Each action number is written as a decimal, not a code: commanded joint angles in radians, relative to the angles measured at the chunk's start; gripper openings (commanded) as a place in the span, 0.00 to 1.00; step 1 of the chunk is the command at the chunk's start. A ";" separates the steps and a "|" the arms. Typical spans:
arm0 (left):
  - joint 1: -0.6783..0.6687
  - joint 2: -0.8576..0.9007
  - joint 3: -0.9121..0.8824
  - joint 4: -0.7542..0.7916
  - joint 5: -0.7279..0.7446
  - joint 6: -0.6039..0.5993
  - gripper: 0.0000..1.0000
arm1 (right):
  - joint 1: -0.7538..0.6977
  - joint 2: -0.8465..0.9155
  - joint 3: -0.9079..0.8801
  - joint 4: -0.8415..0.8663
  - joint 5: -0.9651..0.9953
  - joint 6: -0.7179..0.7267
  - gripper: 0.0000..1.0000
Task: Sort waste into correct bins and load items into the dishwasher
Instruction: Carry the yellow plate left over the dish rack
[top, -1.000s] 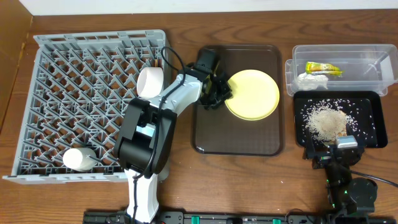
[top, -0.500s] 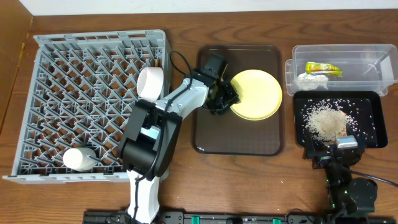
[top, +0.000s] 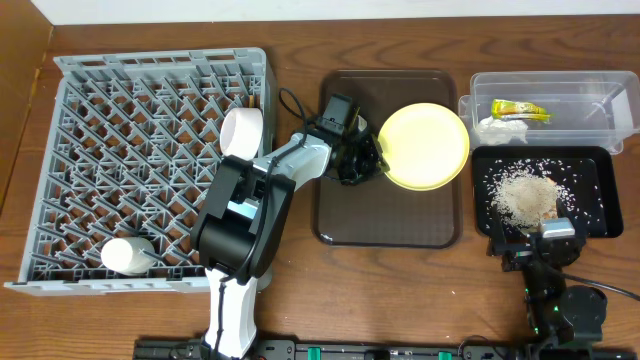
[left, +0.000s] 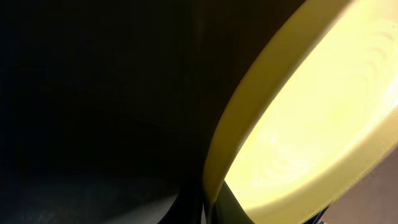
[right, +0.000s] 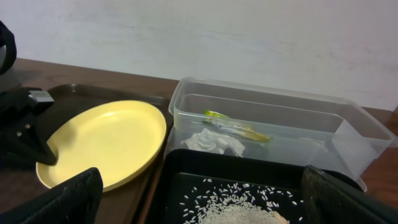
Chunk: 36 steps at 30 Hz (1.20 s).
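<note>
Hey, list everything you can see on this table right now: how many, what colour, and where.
table: one, brown wood, under everything
dish rack: one, grey, left side
bowl: one, white, at the dish rack's right edge
cup: one, white, in the dish rack's near-left corner
serving tray: one, dark brown, centre
plate: one, pale yellow, over the serving tray's right side
tub: one, clear, far right
wrapper: one, yellow-green, in the tub
tissue: one, white, in the tub
black tray: one, nearer than the tub
rice: a pile plus loose grains, beige, in the black tray
left claw: black, shut on the plate's rim
right claw: black, open, by the black tray
</note>
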 joint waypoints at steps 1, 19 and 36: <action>0.008 -0.003 -0.049 -0.031 -0.064 0.060 0.08 | -0.008 -0.005 -0.004 0.000 0.003 -0.010 0.99; 0.532 -0.780 -0.049 -0.424 -0.277 0.294 0.08 | -0.008 -0.005 -0.004 0.000 0.003 -0.010 0.99; 1.082 -0.906 -0.284 -0.383 -0.317 0.380 0.08 | -0.008 -0.005 -0.004 0.000 0.003 -0.010 0.99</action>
